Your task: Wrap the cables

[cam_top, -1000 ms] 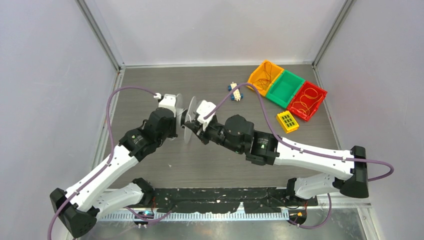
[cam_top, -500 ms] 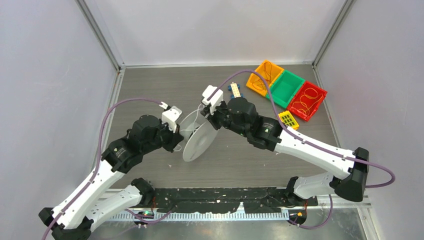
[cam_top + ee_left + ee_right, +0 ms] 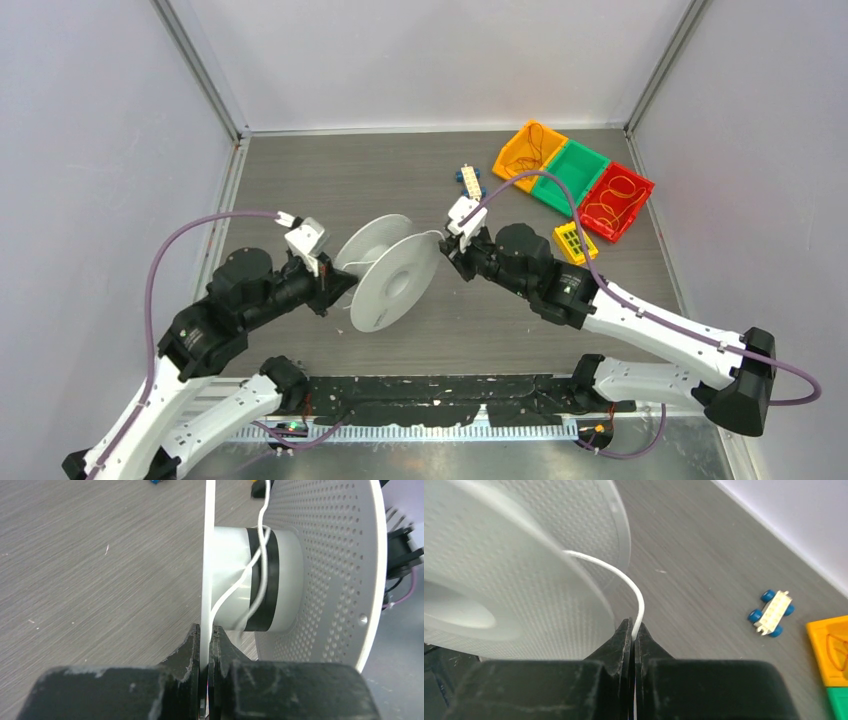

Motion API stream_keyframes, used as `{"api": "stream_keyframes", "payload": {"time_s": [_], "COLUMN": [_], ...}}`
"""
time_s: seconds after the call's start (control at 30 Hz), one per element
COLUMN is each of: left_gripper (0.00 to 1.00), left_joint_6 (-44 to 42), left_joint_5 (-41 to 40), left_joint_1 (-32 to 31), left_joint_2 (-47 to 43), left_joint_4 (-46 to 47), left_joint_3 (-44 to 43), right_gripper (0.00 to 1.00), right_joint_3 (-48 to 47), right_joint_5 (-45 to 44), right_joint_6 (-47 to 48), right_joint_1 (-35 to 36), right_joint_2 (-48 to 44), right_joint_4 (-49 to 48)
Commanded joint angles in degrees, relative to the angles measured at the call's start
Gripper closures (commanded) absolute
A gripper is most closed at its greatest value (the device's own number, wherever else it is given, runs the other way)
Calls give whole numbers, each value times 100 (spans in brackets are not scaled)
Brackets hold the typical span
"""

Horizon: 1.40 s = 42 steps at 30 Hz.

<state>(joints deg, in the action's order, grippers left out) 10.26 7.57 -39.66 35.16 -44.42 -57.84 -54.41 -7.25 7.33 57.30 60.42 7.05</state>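
Observation:
A white perforated spool [image 3: 392, 272] is held up in the air over mid-table. My left gripper [image 3: 205, 632] is shut on the rim of its near flange [image 3: 206, 555]. The thin white cable [image 3: 250, 575] loops loosely round the spool's hub, which has a black band [image 3: 270, 580]. My right gripper [image 3: 633, 630] is shut on the same white cable [image 3: 626, 577], which arcs from its fingertips up over the spool's flange [image 3: 514, 590]. In the top view the right gripper [image 3: 450, 248] sits just right of the spool and the left gripper [image 3: 335, 285] just left of it.
Orange [image 3: 528, 150], green [image 3: 570, 176] and red [image 3: 613, 201] bins stand at the back right, orange wire coils in two of them. A small yellow tray [image 3: 576, 243] lies near the right arm. A white block with blue wheels [image 3: 468, 182] sits behind the spool.
Both arms have swung apart, the left one toward the near side. The spool has turned and moved with the left gripper, and the right gripper has drawn back to the right with the cable.

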Motion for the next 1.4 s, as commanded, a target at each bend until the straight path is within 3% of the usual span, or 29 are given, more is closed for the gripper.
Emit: {"api": "stream_keyframes", "payload": {"time_s": [0.0, 0.17, 0.4, 0.57, 0.67, 0.73, 1.13, 1.27, 1.37], "left_gripper": [100, 100, 100, 100, 100, 100, 100, 100, 100], "left_joint_6": [731, 1468, 2113, 2479, 2610, 2687, 3097, 3643, 4034], "left_joint_5": [-21, -151, -1027, -1907, -2209, -2346, -2189, -1961, -1887], "left_joint_1": [17, 15, 17, 15, 20, 20, 15, 20, 17], "left_joint_2": [-247, -240, -482, -624, -591, -513, -534, -771, -999], "left_joint_4": [1200, 1916, 2513, 2761, 2806, 2689, 2689, 2994, 3600], "left_joint_3": [-219, -159, 203, 478, 470, 392, 404, 675, 1078], "right_gripper": [95, 92, 95, 81, 93, 94, 94, 95, 95], "right_joint_3": [490, 1220, 1528, 1770, 1697, 1760, 2036, 2240, 2235], "right_joint_5": [524, 1278, 1318, 989, 926, 915, 400, 494, 899], "right_joint_6": [-424, -1389, -2309, -3372, -3652, -3870, -4322, -4461, -5104], "right_joint_1": [16, 10, 18, 18, 15, 17, 12, 10, 17], "right_joint_2": [-236, -274, -415, -390, -293, -282, -81, -41, 202], "right_joint_4": [-1060, -2488, -3065, -3640, -3519, -3610, -3938, -4406, -5167]}}
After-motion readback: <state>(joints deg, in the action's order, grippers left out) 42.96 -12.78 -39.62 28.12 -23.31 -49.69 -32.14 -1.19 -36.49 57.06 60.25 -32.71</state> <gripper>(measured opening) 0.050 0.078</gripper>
